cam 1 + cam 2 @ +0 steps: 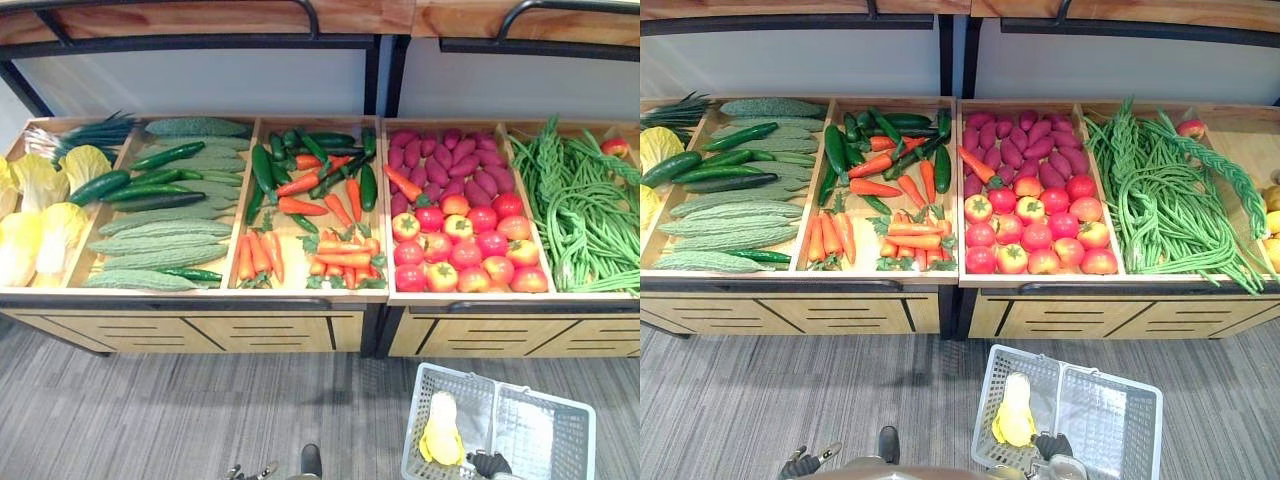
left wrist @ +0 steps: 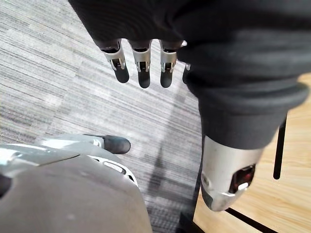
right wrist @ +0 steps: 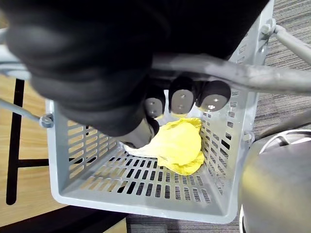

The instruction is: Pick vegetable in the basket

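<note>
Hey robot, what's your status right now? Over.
Left hand open, idle over floor. Right hand shut on basket handle. One yellow cabbage in basket. Produce stand ahead.

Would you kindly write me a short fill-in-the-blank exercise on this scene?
1. The basket holds one ____ leafy vegetable.
2. The right hand is curled round the basket's ____.
3. The carrots lie to the ____ of the tomatoes.
4. The left hand hangs ____ above the floor.
Missing words: yellow; handle; left; open.
</note>
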You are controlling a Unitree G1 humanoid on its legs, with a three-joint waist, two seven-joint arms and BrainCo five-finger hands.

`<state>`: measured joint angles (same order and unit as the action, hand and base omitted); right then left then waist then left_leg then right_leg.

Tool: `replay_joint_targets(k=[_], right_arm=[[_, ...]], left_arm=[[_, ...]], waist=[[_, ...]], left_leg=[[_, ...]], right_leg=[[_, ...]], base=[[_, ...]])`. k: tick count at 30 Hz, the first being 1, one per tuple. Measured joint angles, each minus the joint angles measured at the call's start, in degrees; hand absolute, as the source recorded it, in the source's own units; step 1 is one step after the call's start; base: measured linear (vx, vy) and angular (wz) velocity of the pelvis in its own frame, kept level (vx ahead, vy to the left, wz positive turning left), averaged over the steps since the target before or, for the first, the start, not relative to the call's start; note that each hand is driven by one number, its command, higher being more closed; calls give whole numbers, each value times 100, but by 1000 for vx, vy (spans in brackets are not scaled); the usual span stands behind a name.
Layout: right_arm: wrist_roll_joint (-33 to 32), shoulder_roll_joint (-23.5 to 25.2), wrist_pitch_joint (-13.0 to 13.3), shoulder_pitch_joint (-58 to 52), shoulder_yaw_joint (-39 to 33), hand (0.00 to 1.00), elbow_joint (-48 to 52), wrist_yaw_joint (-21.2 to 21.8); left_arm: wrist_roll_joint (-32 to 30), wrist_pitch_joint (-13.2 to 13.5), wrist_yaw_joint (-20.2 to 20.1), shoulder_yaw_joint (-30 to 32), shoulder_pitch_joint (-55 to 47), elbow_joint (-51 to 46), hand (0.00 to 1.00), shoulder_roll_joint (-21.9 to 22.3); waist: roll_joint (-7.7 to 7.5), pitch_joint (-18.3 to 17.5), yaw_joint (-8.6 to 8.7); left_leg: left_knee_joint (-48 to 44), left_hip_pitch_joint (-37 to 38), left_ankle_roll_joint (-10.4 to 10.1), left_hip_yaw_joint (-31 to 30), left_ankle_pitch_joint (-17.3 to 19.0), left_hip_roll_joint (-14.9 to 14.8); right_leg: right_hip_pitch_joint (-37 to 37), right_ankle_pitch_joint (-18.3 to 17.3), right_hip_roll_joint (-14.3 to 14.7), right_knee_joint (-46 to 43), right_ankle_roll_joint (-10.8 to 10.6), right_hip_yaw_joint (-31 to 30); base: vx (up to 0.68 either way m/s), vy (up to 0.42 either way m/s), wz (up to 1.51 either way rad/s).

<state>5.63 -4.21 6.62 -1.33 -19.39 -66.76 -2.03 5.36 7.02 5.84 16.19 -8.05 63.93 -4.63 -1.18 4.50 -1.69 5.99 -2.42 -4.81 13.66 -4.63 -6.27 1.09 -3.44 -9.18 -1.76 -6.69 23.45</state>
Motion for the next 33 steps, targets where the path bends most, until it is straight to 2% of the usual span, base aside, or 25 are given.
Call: replay_joint_targets(k=[6, 9, 12, 14, 15, 19, 22, 24, 28, 33], right_arm=[[-5, 2, 15, -6, -28, 100, 41, 11], [-6, 3, 26, -25, -59, 100, 43, 9], [-4, 4, 122, -64, -130, 100, 43, -13], [0, 4, 157, -75, -218, 100, 43, -53], [2, 5, 179, -84, -232, 100, 43, -116], [3, 15, 247, -116, -253, 100, 44, -273], [4, 25, 247, -124, -248, 100, 57, -312], [4, 33, 247, -144, -213, 100, 61, -347], [4, 60, 295, -302, -28, 100, 170, -416], [4, 57, 339, -514, 197, 100, 362, -442]], left_arm=[[-173, -4, 20, 269, 82, 120, 0, -30], [-224, -14, 188, 530, 122, 177, 0, -2], [-227, -6, 691, 805, 227, -74, 0, 4], [-361, 30, 1139, 1049, 227, -602, 0, 25], [-466, 148, 1570, 1265, 234, -1018, 0, 58], [-557, 292, 2432, 1792, 417, -1829, 0, 131], [-666, 430, 3063, 1816, 451, -2765, 0, 185], [-681, 425, 3297, 1795, 458, -3387, 0, 250], [-1561, 401, 3662, 1621, 373, -4639, 0, 229], [-2526, 230, 3597, 1043, 368, -4833, 0, -162]], waist=[[-85, -8, 71], [-111, -17, 125], [-105, -17, 149], [-100, -20, 140], [-92, -23, 138], [-54, -46, 137], [-25, -64, 135], [-24, -65, 137], [10, -119, 66], [71, -193, 1]], left_leg=[[2, 55, -29, 197, 73, 4], [3, 62, -20, 215, 111, 15], [4, 39, -20, 143, 111, 30], [4, 39, -20, 125, 111, 32], [4, 39, -20, 119, 110, 32], [5, 44, -20, 126, 110, 33], [5, 82, -19, 156, 110, 27], [7, 154, -20, 202, 110, 19], [8, 261, -21, 335, 111, -39], [9, 349, -53, 496, 135, -154]], right_leg=[[-85, -3, 0, -5, -1, -226], [-86, -37, -6, -13, 1, -249], [-78, -71, -13, -24, 23, -197], [-67, -90, -9, -25, 53, -183], [-62, -101, -6, -25, 71, -179], [-60, -110, -5, -27, 86, -188], [-41, -108, -1, -40, 88, -212], [8, -107, 4, -44, 89, -254], [33, -106, 49, -79, 92, -373], [47, -112, 134, -124, 102, -496]], base=[[33, 13, -19], [53, 9, -2], [53, 3, 9], [43, -1, 6], [32, -1, 4], [0, 0, 0], [-2, 2, -2], [-8, 2, -9], [-19, -7, -13], [-42, -25, -16]])
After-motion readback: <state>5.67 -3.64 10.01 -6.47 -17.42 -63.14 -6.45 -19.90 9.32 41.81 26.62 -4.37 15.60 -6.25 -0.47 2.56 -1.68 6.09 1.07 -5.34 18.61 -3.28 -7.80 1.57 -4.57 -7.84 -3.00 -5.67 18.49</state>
